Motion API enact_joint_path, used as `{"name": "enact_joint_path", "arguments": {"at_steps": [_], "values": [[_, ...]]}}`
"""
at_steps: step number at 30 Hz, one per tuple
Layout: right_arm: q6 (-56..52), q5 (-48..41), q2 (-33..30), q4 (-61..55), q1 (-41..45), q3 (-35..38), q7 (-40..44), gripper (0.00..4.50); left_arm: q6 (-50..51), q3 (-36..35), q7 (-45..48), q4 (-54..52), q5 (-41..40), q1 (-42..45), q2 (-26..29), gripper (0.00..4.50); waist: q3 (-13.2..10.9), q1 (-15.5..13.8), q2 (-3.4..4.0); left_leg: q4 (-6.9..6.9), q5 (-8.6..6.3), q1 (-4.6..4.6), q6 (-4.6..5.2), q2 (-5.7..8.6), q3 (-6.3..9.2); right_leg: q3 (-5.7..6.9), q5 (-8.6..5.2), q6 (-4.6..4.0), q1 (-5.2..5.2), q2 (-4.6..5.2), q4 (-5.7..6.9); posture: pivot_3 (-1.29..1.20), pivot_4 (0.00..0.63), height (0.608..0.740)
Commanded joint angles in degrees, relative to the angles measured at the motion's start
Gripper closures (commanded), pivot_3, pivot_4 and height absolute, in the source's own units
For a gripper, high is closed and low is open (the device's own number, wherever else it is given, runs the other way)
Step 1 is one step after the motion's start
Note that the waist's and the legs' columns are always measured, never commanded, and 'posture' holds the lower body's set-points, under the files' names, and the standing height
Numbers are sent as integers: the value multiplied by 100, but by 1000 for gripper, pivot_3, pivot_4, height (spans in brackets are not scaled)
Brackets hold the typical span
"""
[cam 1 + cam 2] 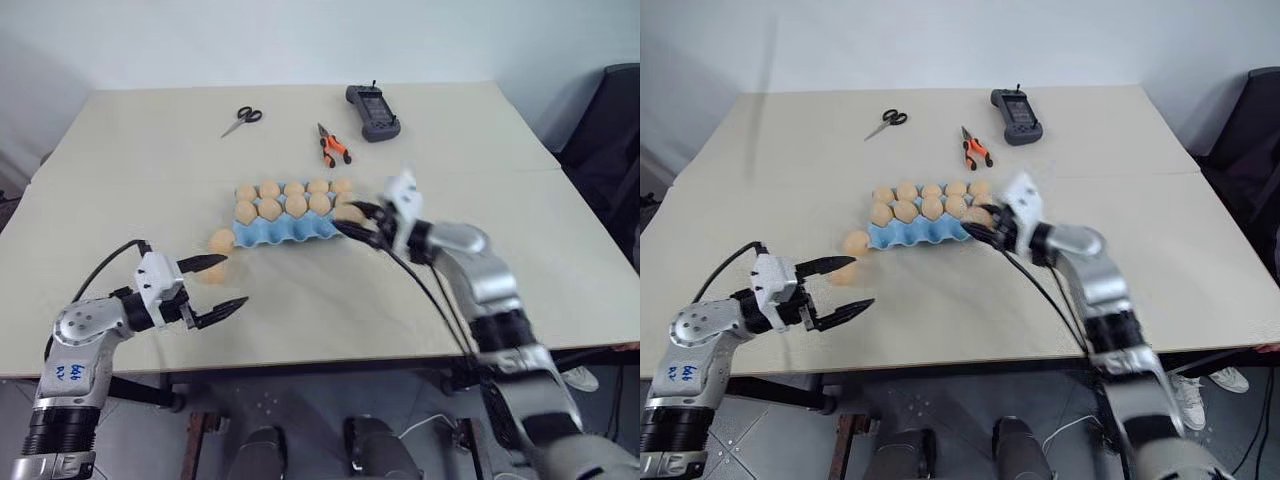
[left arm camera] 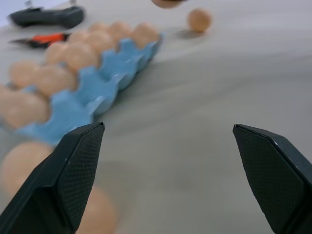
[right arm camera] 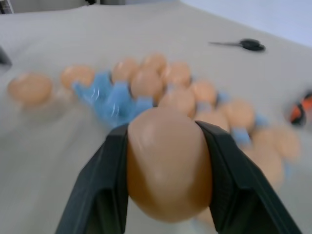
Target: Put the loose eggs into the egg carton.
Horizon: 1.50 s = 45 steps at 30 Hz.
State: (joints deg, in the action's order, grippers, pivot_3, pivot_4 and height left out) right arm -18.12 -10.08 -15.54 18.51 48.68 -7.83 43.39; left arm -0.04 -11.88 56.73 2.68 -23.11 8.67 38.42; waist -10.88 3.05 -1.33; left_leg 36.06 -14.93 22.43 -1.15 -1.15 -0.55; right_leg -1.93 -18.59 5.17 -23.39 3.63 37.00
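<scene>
On carton (image 1: 285,231): eleven eggs (image 1: 295,205) | table: three | right claw (image 1: 362,226): one

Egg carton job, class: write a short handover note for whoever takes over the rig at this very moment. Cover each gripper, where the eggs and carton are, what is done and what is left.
Right gripper: shut on an egg, held at the right end of the egg carton.
Left gripper: open, holding nothing, near the table's front left.
Carton: mid-table, its two far rows filled with eggs, the near row of blue cups open but for an egg at its right end.
Loose eggs: two on the table off the carton's left end, one beyond its right end.
Done: far rows loaded, one egg picked up.
Left: seat the held egg in a near cup, then fetch the three loose ones.
</scene>
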Motion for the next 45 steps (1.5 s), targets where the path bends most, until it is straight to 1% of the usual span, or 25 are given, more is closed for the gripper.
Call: {"name": "enact_joint_path", "arguments": {"at_steps": [1, 3, 6, 8, 9, 12, 14, 15, 18, 21, 23, 25, 28, 30, 32, 35, 39, 41, 45], "values": [[317, 427, 168, 844, 456, -131, -377, 2869, -38, -192, -93, -115, -54, -78, 30, 0, 0, -57, 0, -1, -1, 12, -1, 2, 1, 6, 0, 0, -12, 3, 0, 0, 150, 740], [538, 536, 244, 1264, 685, -127, -461, 2869, -45, -210, -136, -176, -44, -114, 17, 0, 1, -92, -1, 2, -5, 36, -1, 4, 4, 16, 1, 1, -31, 9, -3, 0, 150, 740], [677, 527, 271, 1500, 776, -82, -343, 2869, -33, -253, -222, -288, -61, -176, -2, 0, 1, -98, -1, 2, -9, 81, 6, 11, -1, 26, 7, 13, -59, 17, 1, 0, 150, 740], [726, 523, 255, 1532, 769, -56, -281, 2120, -38, -272, -268, -338, -76, -225, -8, 0, 1, -91, -1, 2, -14, 84, 12, 12, -10, 28, 10, 18, -63, 20, 1, 0, 150, 740], [682, 457, 240, 1445, 725, -37, -173, 1859, -45, -279, -293, -357, -79, -248, -15, 0, 1, -90, -1, 1, -16, 85, 15, 12, -13, 30, 10, 18, -64, 19, 0, 0, 150, 740], [321, 141, 143, 667, 411, 8, 268, 828, -32, -290, -341, -435, -100, -305, -31, 0, 1, -72, -1, 1, -20, 85, 18, 10, -17, 37, 10, 18, -64, 19, -1, 0, 150, 740], [42, -20, 50, 24, 121, 51, 383, 143, -14, -279, -357, -476, -108, -323, -41, 0, 1, -66, -1, 1, -20, 85, 19, 7, -18, 41, 10, 18, -64, 18, 0, 0, 150, 740], [-82, -91, -10, -289, -34, 62, 427, 35, -6, -270, -363, -487, -113, -323, -48, 0, 0, -68, -1, 2, -20, 85, 19, 5, -17, 43, 10, 18, -64, 17, 1, 0, 150, 740], [-309, -289, -310, -1209, -614, 149, 541, 35, 23, -178, -334, -476, -128, -233, -83, 0, 0, -90, -1, 3, -18, 85, 17, 4, -17, 45, 10, 18, -63, 17, 1, 0, 150, 740], [-191, -327, -756, -1852, -1411, 475, 430, 35, 89, -47, -298, -468, -142, -46, -155, 0, 0, -149, -1, 12, -14, 81, 20, 7, -17, 46, 10, 18, -54, 18, -9, 0, 150, 740], [163, -318, -1123, -2177, -2140, 856, 416, 35, 92, 93, -250, -401, -80, 123, -202, 0, 1, -203, -1, 21, -11, 75, 24, 12, -12, 50, 10, 18, -39, 23, -26, 0, 150, 740], [594, -394, -1359, -2447, -2833, 1277, 425, 35, 90, 196, -202, -286, -34, 271, -237, 0, 1, -218, -1, 21, -6, 64, 30, 20, -5, 63, 10, 19, -21, 34, -40, 0, 150, 740], [1140, -371, -1443, -2717, -3681, 1936, 54, 35, 141, 311, -72, -85, -50, 464, -261, 0, 1, -207, -1, 19, -1, 61, 38, 29, -8, 59, 15, 27, -14, 42, -43, 0, 150, 740], [1463, -521, -1458, -2885, -4342, 2465, 8, 35, 183, 417, 80, 43, -94, 622, -286, 0, 1, -161, -1, 18, 1, 51, 40, 31, -20, 45, 18, 32, -13, 40, -35, 0, 150, 740], [1676, -649, -1462, -2981, -4876, 2842, 3, 35, 186, 538, 219, 148, -74, 750, -312, 0, 1, -147, -1, 16, 3, 41, 39, 31, -23, 39, 18, 32, -9, 35, -28, 0, 150, 740], [1750, -779, -1382, -3086, -5313, 3079, -115, 35, 154, 667, 360, 251, -44, 896, -376, 0, -1, -124, -3, 9, 3, -1, 39, 27, -50, 16, 18, 32, 13, 24, -21, 0, 150, 740], [1898, -841, -1351, -2965, -5593, 3146, -181, 35, 53, 757, 453, 365, -2, 1027, -458, 0, -2, -101, -6, 4, 3, -80, 38, 11, -73, -4, 26, 28, 89, 7, -35, 0, 150, 740], [1940, -860, -1392, -2836, -5572, 3126, -181, 35, 90, 793, 511, 392, -22, 1063, -478, 0, -2, -100, -5, -2, 2, -119, 38, 3, -76, -14, 29, 22, 128, 4, -53, 0, 150, 740], [1978, -921, -1507, -2546, -5290, 3035, -96, 35, 95, 825, 531, 405, -14, 1100, -502, 0, -2, -110, -5, -5, 3, -124, 39, -16, -77, -15, 42, -7, 146, -7, -102, 0, 150, 740]]}}
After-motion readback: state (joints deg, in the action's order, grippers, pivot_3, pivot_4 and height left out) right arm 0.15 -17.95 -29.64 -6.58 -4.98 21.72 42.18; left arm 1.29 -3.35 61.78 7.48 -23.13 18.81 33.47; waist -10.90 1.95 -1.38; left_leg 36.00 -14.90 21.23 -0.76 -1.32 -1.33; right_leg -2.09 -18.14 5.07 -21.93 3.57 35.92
